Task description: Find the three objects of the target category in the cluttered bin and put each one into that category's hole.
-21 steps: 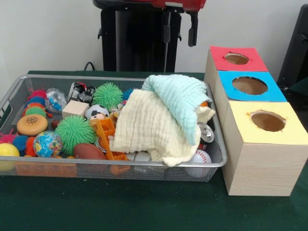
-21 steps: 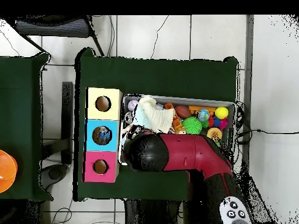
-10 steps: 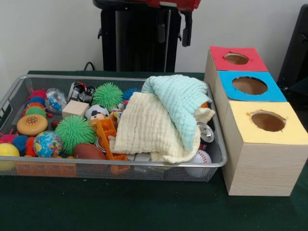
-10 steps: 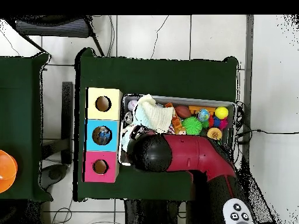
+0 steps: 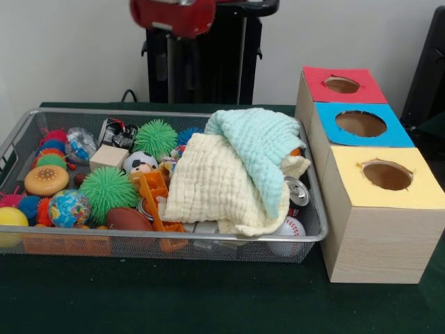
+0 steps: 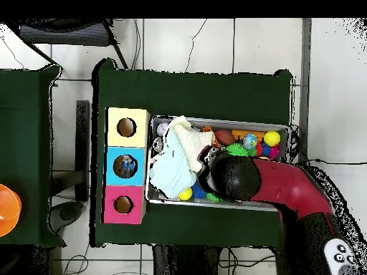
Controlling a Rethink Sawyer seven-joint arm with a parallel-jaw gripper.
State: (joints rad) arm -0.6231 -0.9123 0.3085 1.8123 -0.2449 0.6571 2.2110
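A wire mesh bin point(image 5: 174, 237) holds many toys: spiky green balls point(image 5: 107, 189), a globe ball point(image 5: 68, 208), a soccer ball point(image 5: 140, 161), a baseball point(image 5: 288, 227), a brown football point(image 5: 128, 219) and a can point(image 5: 298, 191). A cream cloth point(image 5: 208, 184) and a mint cloth point(image 5: 261, 146) cover the bin's right half. Three wooden boxes have holes in a red top point(image 5: 344, 85), a blue top point(image 5: 360, 124) and a yellow top point(image 5: 386, 175). The arm's red end point(image 5: 174, 14) hangs high over the bin's back. In the overhead view the arm's head point(image 6: 236, 177) sits above the bin's point(image 6: 219, 120) middle and hides the gripper.
A wooden block point(image 5: 108, 157), an orange plastic toy point(image 5: 154, 197), a burger toy point(image 5: 46, 180) and a yellow ball point(image 5: 10, 217) lie in the bin's left half. Something small shows inside the blue hole point(image 6: 126, 166). Dark green cloth covers the table point(image 5: 208, 299).
The arm has swung away from the boxes' end of the bin to above its middle, leftward in the front view. The mint cloth now shows from overhead.
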